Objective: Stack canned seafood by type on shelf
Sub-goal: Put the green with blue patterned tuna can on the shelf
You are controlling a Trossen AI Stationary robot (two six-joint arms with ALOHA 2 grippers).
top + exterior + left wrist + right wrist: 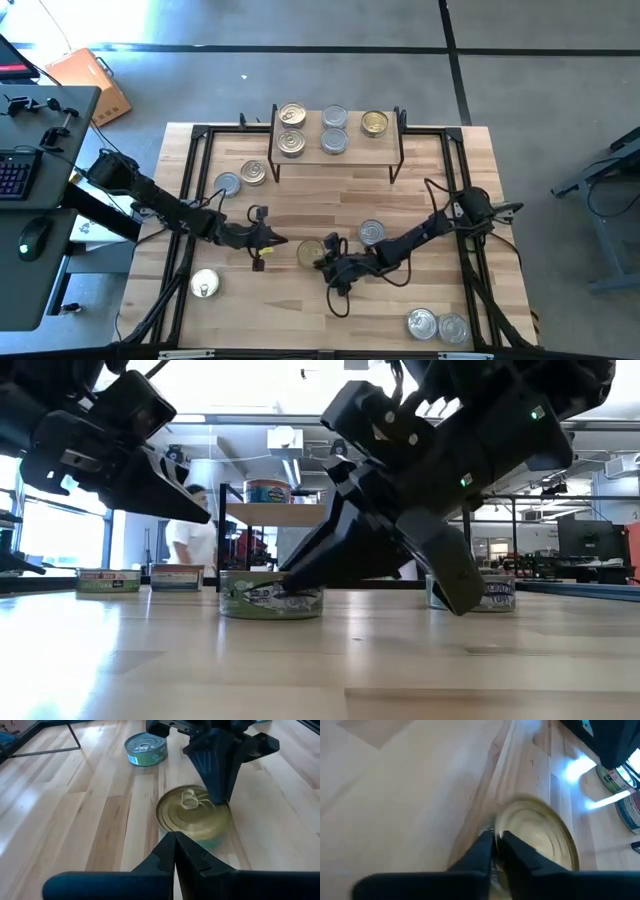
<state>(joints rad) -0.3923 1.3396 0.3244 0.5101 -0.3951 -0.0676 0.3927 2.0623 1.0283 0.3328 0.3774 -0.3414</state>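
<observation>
From above, the left tool (268, 243) hangs shut near the table's (330, 200) middle, and the right tool (327, 256) reaches low to a gold tin (309, 251). Five tins sit on the shelf (337, 155); seven lie on the table. At table height, the right arm slants down onto the tin (270, 597). The left wrist shows its tool (175, 851) pinched together, empty. The right wrist shows its tool (495, 839) narrow at the tin's rim; whether it grips, I cannot tell.

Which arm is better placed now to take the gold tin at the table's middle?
Right. The right gripper is already at the gold tin; the left gripper, shut, waits beside it.
</observation>
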